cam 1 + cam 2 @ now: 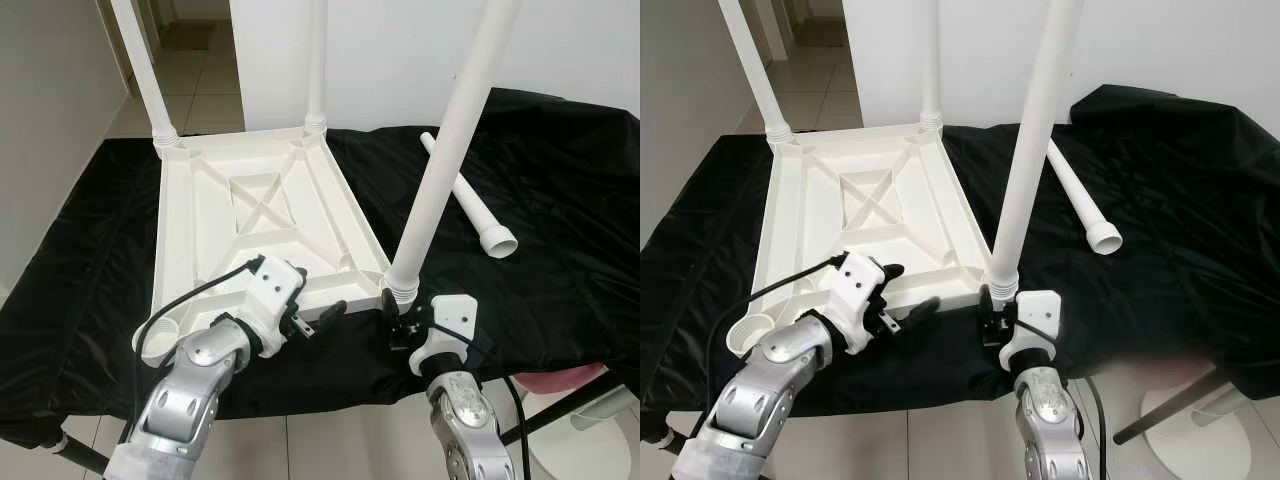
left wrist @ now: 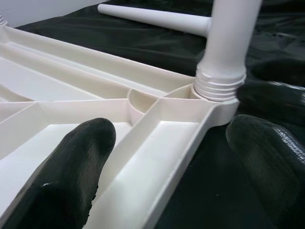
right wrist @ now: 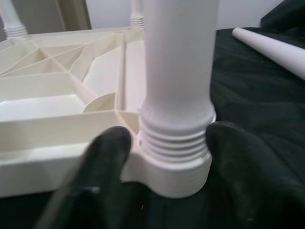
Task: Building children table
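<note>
A white plastic table top [image 1: 250, 200] lies upside down on a black cloth [image 1: 560, 230]. Legs stand in its two far corners [image 1: 146, 75] [image 1: 317, 60] and in the near right corner [image 1: 440, 170]. The near left socket [image 1: 158, 340] holds nothing. A loose leg [image 1: 465, 195] lies on the cloth to the right. My left gripper [image 1: 318, 292] is open and straddles the near rim [image 2: 157, 157], with one finger [image 2: 71, 162] over the top and the other above the cloth. My right gripper [image 1: 402, 312] is open at the threaded base [image 3: 174, 138] of the near right leg.
The cloth-covered surface ends just in front of my arms, with tiled floor [image 1: 350, 450] below. A white wall [image 1: 400, 50] stands behind and a doorway opens at the back left. A pink item [image 1: 560, 380] and a white round base [image 1: 590, 450] sit at the lower right.
</note>
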Tool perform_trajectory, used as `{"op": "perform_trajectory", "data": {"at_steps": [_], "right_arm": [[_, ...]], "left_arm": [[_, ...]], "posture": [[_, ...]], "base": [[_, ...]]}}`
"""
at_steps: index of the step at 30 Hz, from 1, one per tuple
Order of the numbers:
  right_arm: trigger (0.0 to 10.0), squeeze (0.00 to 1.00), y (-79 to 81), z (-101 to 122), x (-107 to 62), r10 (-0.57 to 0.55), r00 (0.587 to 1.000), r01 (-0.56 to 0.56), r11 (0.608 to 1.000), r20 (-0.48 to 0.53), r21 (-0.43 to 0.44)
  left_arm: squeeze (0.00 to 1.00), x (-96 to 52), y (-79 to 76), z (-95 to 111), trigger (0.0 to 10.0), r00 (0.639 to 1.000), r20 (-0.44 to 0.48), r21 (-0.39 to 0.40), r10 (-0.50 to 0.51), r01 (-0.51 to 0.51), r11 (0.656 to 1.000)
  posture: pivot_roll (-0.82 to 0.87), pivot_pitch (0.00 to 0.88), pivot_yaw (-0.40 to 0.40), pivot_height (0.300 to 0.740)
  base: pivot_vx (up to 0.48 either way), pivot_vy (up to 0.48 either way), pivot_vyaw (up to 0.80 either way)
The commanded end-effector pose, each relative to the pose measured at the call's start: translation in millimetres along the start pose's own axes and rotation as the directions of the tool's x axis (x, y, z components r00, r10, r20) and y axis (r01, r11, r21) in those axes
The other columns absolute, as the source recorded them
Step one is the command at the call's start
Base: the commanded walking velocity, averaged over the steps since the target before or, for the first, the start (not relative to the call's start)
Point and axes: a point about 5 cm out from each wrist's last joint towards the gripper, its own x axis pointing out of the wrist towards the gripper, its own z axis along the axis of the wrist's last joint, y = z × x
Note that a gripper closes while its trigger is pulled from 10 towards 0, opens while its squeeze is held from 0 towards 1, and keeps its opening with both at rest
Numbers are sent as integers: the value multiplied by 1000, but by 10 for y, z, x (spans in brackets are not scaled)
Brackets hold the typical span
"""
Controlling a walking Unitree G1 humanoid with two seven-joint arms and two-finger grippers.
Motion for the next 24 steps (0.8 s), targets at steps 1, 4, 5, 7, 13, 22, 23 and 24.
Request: {"op": "perform_trajectory", "data": {"at_steps": [1, 4, 5, 7, 13, 22, 23, 24], "right_arm": [[0, 0, 27, 22, -33, 30, 999, -30, 1000, 16, -9], [0, 0, 43, 34, -60, 62, 998, -62, 998, 23, -16], [0, 0, 50, 39, -67, 75, 997, -75, 997, 25, -18], [6549, 0, 62, 46, -71, 89, 996, -88, 996, 27, -16], [10000, 0, 121, 71, -46, 162, 986, -162, 987, 30, -13], [10000, 0, 79, 134, 102, 150, 987, -150, 989, 51, -7], [10000, 0, 69, 141, 117, 143, 988, -143, 990, 54, -5], [10000, 0, 69, 141, 117, 143, 988, -143, 990, 54, -5]], "left_arm": [[0, -16, 145, -23, 10000, 989, -7, -6, 145, -145, 989], [0, -24, 267, -12, 10000, 977, -12, -6, 212, -212, 977], [0, -27, 309, -9, 10000, 972, -14, -7, 235, -235, 972], [0, -31, 365, -12, 10000, 963, -23, -3, 268, -269, 963], [0, -27, 544, -30, 10000, 928, -57, 7, 369, -369, 929], [0, 45, 695, -117, 10000, 888, -145, 21, 436, -438, 899], [0, 56, 699, -118, 10000, 891, -151, 9, 427, -431, 902], [0, 56, 699, -118, 10000, 891, -151, 9, 427, -431, 902]], "posture": [[-15, 4, 7, 740], [-16, 9, 6, 740], [-16, 9, 6, 740], [-17, 11, 7, 740], [-17, 13, 9, 740], [-21, 15, 18, 740], [-21, 17, 19, 740], [-21, 17, 19, 740]], "base": [[0, 0, 0], [0, 0, 0], [0, 0, 0], [0, 0, 0], [0, 0, 0], [0, 0, 0], [0, 0, 0], [0, 0, 0]]}}
